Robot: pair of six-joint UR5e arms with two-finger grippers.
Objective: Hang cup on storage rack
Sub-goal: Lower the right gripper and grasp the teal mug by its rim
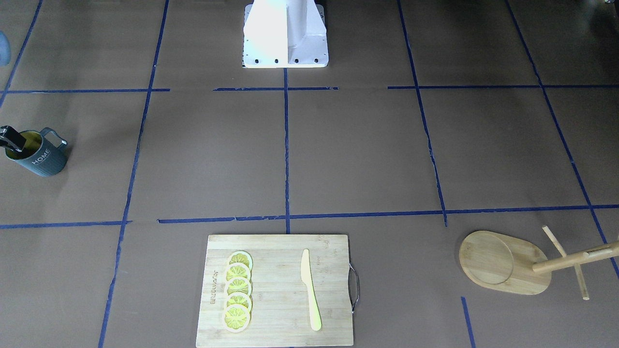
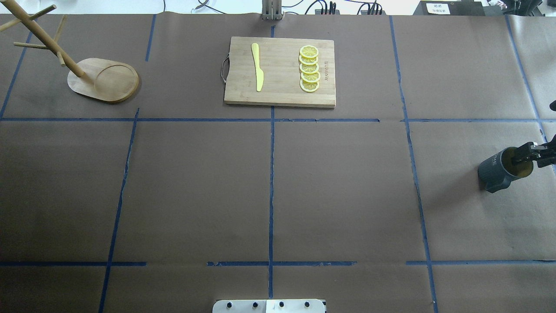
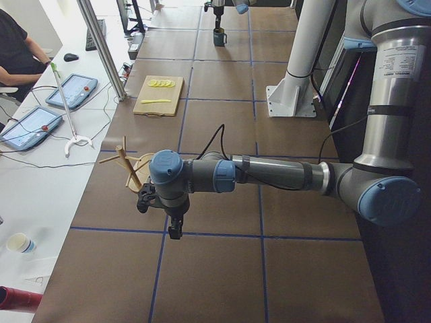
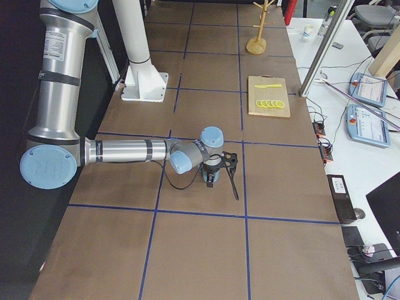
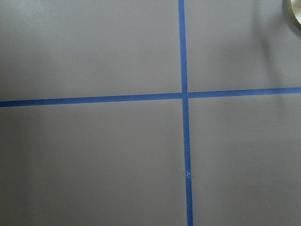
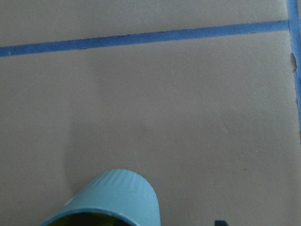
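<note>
The cup [image 1: 38,157] is dark blue-grey and ribbed, with white "HOME" lettering and an olive inside. It is at the table's far right end in the overhead view [image 2: 499,169] and stands upright. My right gripper [image 2: 527,157] is closing on its rim with one finger inside; it also shows in the front view [image 1: 12,139]. The right wrist view shows only part of the cup. The storage rack [image 2: 104,80] stands upright at the far left, also in the front view [image 1: 503,263]. My left gripper [image 3: 172,219] hovers near the rack [image 3: 131,171]; I cannot tell its state.
A bamboo cutting board [image 2: 280,95] at the far middle bears several lemon slices [image 2: 309,68] and a yellow knife [image 2: 257,65]. Blue tape lines grid the brown table. The robot's white base [image 1: 285,34] stands at the near middle edge. An operator sits past the far edge.
</note>
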